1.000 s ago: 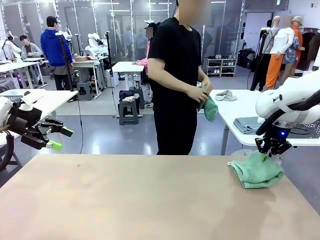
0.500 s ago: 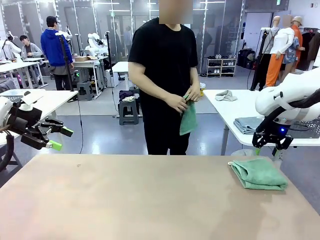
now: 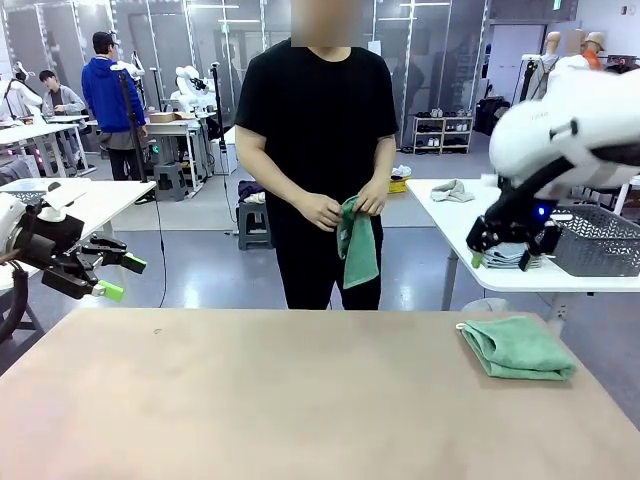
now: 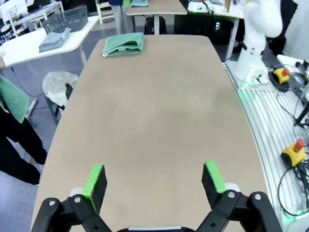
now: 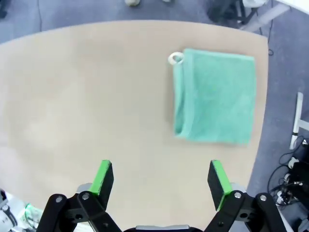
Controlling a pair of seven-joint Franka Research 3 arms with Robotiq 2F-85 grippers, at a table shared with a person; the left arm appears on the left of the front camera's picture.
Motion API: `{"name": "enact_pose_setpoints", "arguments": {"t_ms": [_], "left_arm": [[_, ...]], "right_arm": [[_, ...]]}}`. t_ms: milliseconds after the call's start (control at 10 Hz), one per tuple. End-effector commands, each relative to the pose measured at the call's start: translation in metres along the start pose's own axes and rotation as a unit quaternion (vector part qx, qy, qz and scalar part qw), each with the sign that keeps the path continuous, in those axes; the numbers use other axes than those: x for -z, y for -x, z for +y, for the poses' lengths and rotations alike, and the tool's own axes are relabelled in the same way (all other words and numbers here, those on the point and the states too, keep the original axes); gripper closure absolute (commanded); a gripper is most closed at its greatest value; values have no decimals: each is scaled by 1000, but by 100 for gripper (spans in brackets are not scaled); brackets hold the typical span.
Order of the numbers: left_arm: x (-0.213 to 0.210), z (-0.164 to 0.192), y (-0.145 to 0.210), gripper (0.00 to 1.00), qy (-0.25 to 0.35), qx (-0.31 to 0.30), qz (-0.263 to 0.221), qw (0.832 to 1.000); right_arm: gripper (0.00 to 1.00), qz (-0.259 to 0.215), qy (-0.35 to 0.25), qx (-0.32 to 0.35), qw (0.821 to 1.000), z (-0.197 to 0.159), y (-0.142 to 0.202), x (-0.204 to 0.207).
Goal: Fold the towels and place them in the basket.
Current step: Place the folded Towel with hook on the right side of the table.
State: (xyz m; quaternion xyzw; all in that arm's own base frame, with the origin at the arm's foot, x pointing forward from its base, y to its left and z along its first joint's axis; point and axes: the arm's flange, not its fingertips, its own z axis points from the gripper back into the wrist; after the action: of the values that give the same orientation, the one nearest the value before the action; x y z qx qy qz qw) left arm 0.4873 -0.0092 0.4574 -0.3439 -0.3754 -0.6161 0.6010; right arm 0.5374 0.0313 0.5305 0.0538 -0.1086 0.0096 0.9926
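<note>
Both the left tool (image 4: 155, 178) and right tool (image 5: 161, 178) are being held wide, empty; one folded towel (image 3: 517, 347) is lying at the right of the surface (image 3: 280, 400), a second towel (image 3: 359, 250) is being gripped by the person's hands (image 3: 320, 211)

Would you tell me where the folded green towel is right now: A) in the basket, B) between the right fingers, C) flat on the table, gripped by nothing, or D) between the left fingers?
C: the towel lies flat on the table, with the right fingers spread open above it and holding nothing.
</note>
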Motion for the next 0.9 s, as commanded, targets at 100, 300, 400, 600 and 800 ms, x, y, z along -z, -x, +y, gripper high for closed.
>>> {"name": "enact_pose_setpoints", "arguments": {"t_ms": [100,300,400,600,800], "left_arm": [[0,-1,-1,0,-4,2,1,1000],[0,-1,-1,0,-4,2,1,1000],[0,-1,-1,0,-4,2,1,1000],[0,-1,-1,0,-4,2,1,1000],[0,-1,-1,0,-4,2,1,1000]], "right_arm": [[2,4,-10,-6,1000,31,53,-72],[2,-14,-19,-16,1000,39,85,-108],[2,-16,-19,-27,999,40,91,-113],[2,-21,4,-27,999,40,85,-102],[2,-16,-8,-23,1000,43,91,-125]]}}
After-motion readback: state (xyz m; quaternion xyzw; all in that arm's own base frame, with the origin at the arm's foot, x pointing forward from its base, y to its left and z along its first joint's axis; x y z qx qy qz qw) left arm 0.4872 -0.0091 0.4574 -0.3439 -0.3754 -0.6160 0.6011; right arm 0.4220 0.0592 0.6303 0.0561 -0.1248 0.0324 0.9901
